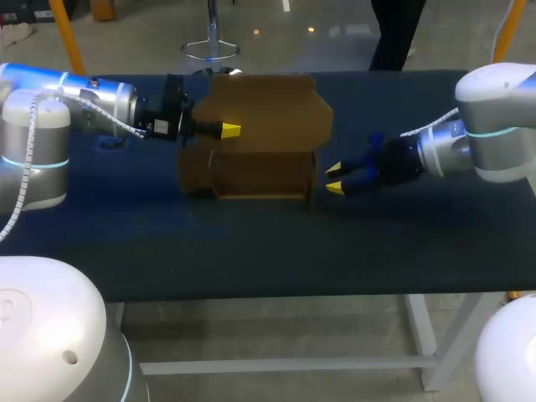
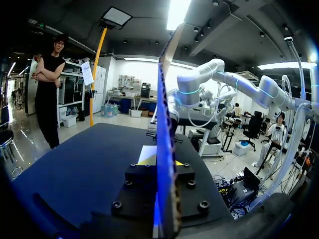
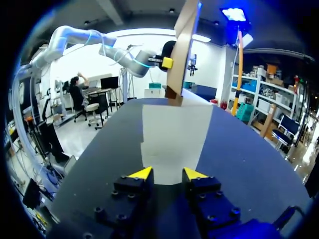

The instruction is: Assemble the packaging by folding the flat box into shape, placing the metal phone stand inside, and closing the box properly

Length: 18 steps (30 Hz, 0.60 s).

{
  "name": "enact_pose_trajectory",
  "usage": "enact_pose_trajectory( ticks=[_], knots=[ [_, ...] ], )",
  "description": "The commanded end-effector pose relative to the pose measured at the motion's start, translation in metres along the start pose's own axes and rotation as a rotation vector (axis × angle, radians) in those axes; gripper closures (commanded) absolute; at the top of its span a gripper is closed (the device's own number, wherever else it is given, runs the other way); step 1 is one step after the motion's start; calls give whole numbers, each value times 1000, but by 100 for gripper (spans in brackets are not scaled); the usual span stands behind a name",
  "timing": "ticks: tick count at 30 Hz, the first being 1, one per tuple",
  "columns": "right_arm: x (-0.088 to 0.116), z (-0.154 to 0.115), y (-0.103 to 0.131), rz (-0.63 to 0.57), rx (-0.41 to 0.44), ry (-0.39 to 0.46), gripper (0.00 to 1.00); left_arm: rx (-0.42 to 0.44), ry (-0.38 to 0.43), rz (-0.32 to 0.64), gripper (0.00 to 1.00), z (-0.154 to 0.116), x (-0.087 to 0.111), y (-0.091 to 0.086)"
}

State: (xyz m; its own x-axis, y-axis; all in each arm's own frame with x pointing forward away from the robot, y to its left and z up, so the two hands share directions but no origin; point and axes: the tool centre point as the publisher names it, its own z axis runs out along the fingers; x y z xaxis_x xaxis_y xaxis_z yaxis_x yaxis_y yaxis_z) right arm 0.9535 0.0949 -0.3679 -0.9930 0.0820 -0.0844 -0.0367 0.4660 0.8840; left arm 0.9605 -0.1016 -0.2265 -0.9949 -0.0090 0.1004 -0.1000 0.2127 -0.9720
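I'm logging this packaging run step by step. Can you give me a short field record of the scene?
box: brown cardboard box, partly erected on the table, lid standing up
left gripper: shut on lid
right gripper: open, beside the box's right end
phone stand: not visible in any view

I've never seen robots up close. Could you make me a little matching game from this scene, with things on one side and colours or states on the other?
Things:
1 left end effector
2 right end effector
3 cardboard box
4 table

Descriptions:
A dark blue
B open, empty, beside the box
C brown, flap raised
D clamping the raised flap

Pairs: 1-D, 2-B, 3-C, 4-A
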Motion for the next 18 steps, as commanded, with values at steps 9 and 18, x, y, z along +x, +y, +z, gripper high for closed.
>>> enact_pose_trajectory(
  ticks=[9,18],
  knots=[
    [-15,25,11,-2,-14,30,59,-1,4,0,100,0,-1,2],
    [-15,33,12,17,-27,10,60,-1,4,0,100,0,-1,2]
  ],
)
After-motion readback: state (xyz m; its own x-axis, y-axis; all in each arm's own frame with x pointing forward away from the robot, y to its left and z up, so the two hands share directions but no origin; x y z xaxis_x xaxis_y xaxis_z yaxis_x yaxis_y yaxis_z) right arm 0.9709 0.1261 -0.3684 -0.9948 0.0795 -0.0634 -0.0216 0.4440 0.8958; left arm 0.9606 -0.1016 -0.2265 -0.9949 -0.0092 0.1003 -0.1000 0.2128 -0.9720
